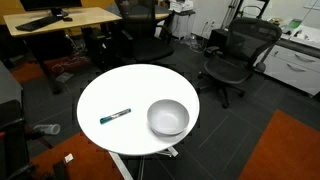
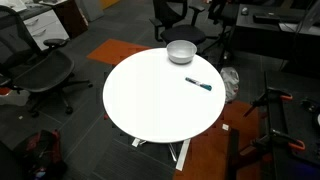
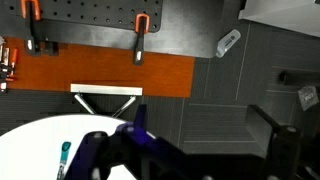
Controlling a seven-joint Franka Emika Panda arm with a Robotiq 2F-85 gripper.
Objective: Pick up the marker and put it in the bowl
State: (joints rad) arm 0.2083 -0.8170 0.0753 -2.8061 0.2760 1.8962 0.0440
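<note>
The teal-green marker (image 1: 115, 116) lies flat on the round white table (image 1: 120, 85), a little apart from the silvery bowl (image 1: 168, 118). Both show in both exterior views: the marker (image 2: 198, 83) lies near the table's (image 2: 150, 105) edge and the bowl (image 2: 181, 51) stands at its rim. The bowl is empty. Neither exterior view shows the arm. In the wrist view my gripper (image 3: 195, 110) is open and empty, its fingers wide apart over the dark floor beside the table (image 3: 30, 150). The marker (image 3: 65, 157) shows at the lower left; the bowl is out of that view.
Black office chairs (image 1: 235, 55) (image 2: 40, 70) and a wooden desk (image 1: 60, 18) stand around the table. An orange carpet patch (image 3: 100, 72) lies on the dark floor, with orange-handled clamps (image 3: 140, 30) hanging on a pegboard behind it.
</note>
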